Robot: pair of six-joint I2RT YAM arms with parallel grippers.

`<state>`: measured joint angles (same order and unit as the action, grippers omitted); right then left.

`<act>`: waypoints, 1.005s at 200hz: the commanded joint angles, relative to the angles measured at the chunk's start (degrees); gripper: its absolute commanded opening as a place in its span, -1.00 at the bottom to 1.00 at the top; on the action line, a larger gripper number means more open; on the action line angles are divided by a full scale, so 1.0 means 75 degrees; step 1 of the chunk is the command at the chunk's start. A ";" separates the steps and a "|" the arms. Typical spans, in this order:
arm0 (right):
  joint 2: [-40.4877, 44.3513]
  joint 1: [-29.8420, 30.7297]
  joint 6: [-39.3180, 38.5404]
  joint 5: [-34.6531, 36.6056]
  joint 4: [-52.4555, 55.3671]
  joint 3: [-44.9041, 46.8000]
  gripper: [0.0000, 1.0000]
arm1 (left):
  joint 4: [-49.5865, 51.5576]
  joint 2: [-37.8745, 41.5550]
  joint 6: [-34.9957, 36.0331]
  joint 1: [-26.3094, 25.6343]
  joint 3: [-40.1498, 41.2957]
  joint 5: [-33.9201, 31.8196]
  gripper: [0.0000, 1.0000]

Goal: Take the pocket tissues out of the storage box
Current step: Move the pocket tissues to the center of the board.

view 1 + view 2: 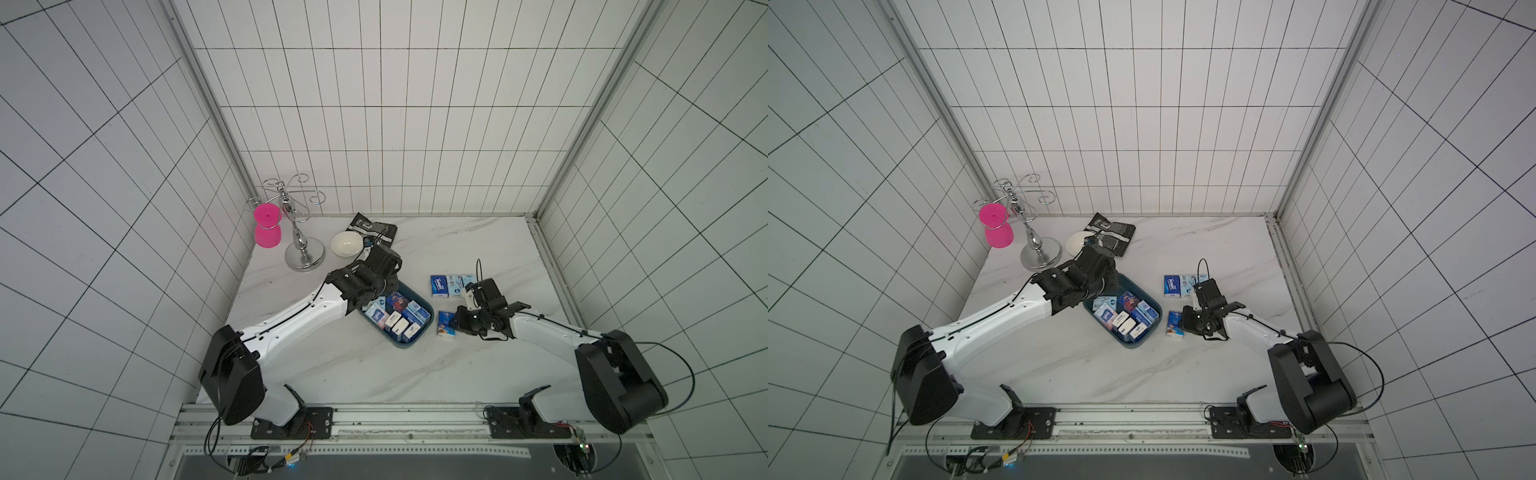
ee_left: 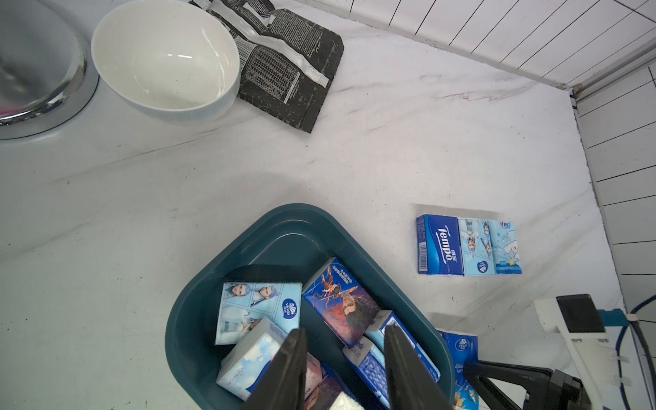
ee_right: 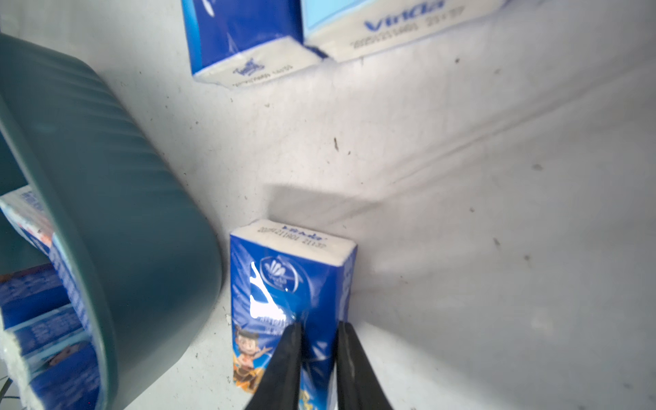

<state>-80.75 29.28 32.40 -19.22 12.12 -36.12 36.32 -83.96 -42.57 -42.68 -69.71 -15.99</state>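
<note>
The dark teal storage box (image 1: 405, 344) (image 1: 1133, 345) (image 2: 284, 213) sits mid-table with several pocket tissues (image 1: 401, 318) (image 2: 340, 305) inside. My left gripper (image 2: 346, 355) hangs open over the box's packets with nothing between its fingers. A row of three packets (image 1: 451, 286) (image 2: 468, 245) lies on the table right of the box. One dark blue packet (image 1: 445, 328) (image 3: 287, 284) lies flat just outside the box wall (image 3: 124, 213). My right gripper (image 3: 319, 330) is shut directly over this packet's near end, with only a narrow slit between its fingers.
A white bowl (image 1: 345, 243) (image 2: 163, 60) and a black-and-silver pouch (image 1: 374, 228) (image 2: 284, 67) lie behind the box. A chrome stand (image 1: 304, 257) with pink cups (image 1: 268, 226) stands at the back left. Tiled walls enclose the table.
</note>
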 commanded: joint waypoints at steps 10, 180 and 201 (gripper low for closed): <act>-0.0659 0.0048 -0.0924 0.0268 0.0677 -0.0795 -0.59 | 0.0123 0.0063 0.0015 0.0044 0.0083 0.0065 -0.22; -0.1645 -0.0391 -0.1211 0.0420 0.0852 -0.1790 -0.54 | 0.0038 0.0118 0.0058 0.0336 0.0330 0.0118 -0.22; -0.1765 -0.0394 -0.1285 0.0462 0.0912 -0.1938 -0.53 | 0.0013 0.0083 0.0072 0.0377 0.0330 0.0174 -0.22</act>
<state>-91.88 26.94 23.94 -17.93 16.64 -48.62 37.28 -83.66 -42.57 -40.38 -67.68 -15.07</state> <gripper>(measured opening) 0.235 0.390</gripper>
